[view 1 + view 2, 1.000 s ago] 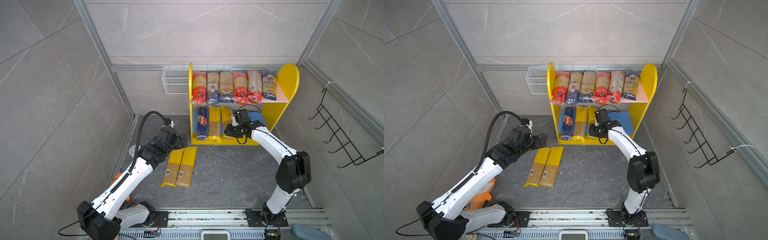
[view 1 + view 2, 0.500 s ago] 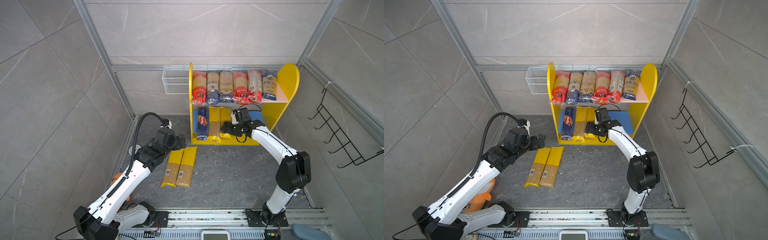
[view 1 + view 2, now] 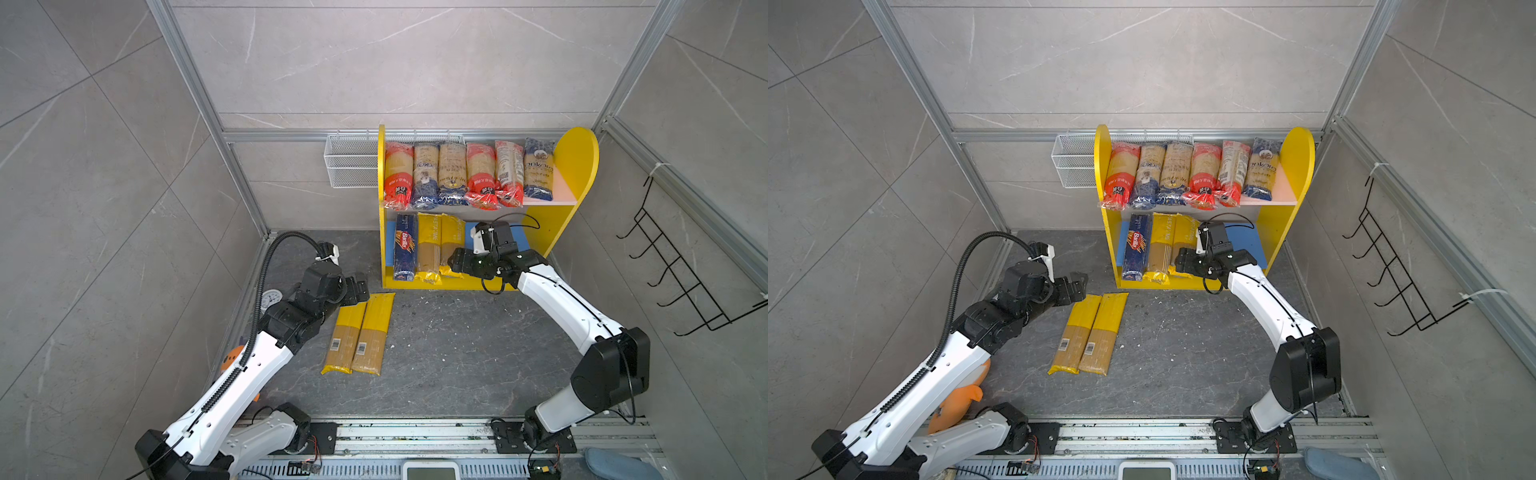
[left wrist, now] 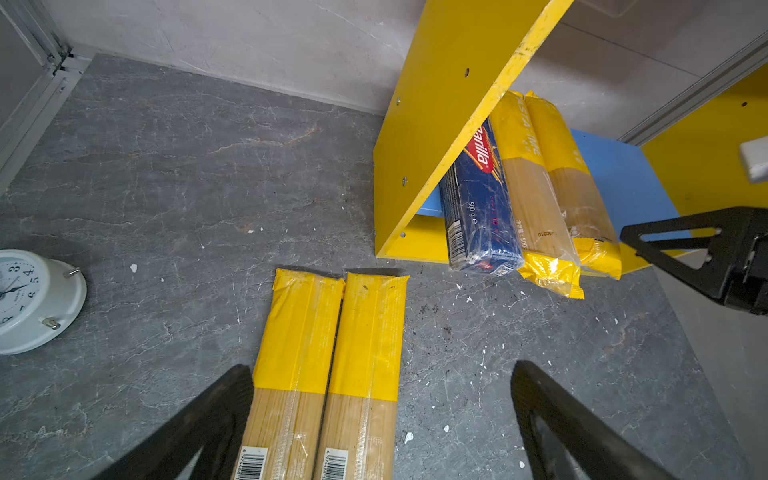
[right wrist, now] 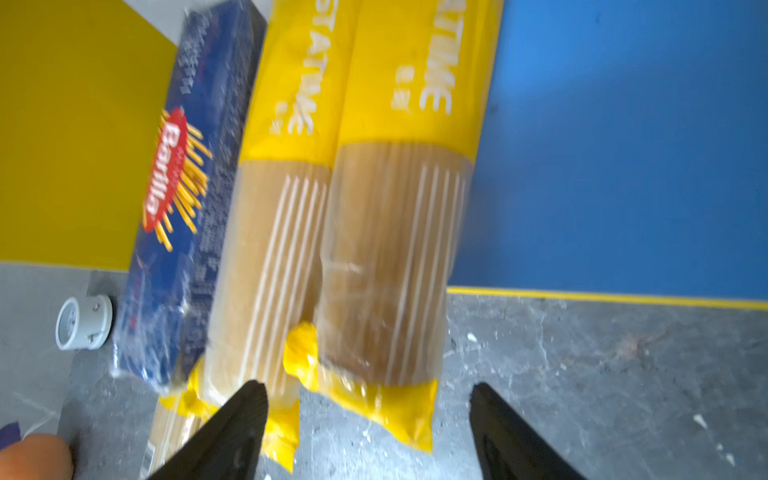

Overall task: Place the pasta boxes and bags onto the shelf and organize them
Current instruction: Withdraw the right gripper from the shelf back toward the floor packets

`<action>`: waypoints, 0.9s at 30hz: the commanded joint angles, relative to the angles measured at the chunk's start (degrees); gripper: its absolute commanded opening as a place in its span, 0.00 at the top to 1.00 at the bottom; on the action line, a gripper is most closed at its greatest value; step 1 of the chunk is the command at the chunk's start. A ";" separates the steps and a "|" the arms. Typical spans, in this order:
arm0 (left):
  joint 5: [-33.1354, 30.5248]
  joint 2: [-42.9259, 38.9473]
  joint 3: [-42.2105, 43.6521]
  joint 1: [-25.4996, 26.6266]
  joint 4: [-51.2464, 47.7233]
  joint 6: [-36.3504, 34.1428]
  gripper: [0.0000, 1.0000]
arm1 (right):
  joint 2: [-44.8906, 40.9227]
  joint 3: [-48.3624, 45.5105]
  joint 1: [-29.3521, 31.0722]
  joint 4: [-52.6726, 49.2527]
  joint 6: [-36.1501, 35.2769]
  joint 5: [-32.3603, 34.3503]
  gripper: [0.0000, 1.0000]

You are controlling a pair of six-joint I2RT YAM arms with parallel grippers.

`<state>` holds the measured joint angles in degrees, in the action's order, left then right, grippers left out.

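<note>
Right claw [image 5: 365, 390] spread and empty at the end of a yellow-ended clear spaghetti bag [image 5: 395, 249], snug against its neighbours on the blue lower board [image 5: 623, 145] of the yellow-sided shelf [image 3: 552, 241] (saving room). Left claw [image 4: 382, 368], wide open, hovers over two like bags [image 3: 359, 332] on the grey table [image 3: 457, 353].

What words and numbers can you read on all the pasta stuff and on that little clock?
"Barilla": dark-blue box on the lower board.
"500 g e": that box's side, left wrist view.
"ATIME", start cut off: yellow-ended bags beside it.
"ankara": rightmost bag on the upper board.
"3", "4", "5": white clock.
Other labels and barcode digits: too small or blurred.
</note>
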<state>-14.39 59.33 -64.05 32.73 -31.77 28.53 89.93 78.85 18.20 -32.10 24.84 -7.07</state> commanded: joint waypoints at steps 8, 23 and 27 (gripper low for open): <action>1.36 -8.24 1.63 -0.30 -5.15 2.99 0.00 | -13.15 -10.11 1.87 -4.19 2.26 -2.35 0.19; 0.51 -22.74 5.38 -0.30 -14.26 7.47 0.00 | -22.33 -19.71 20.83 -4.36 11.46 5.45 0.19; 0.18 -26.51 6.08 -0.35 -16.49 8.35 0.00 | -20.83 -22.17 27.29 -1.25 15.74 7.95 0.15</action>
<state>-13.43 34.63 -58.30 32.73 -45.91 35.40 68.60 58.04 42.68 -35.66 36.03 -2.85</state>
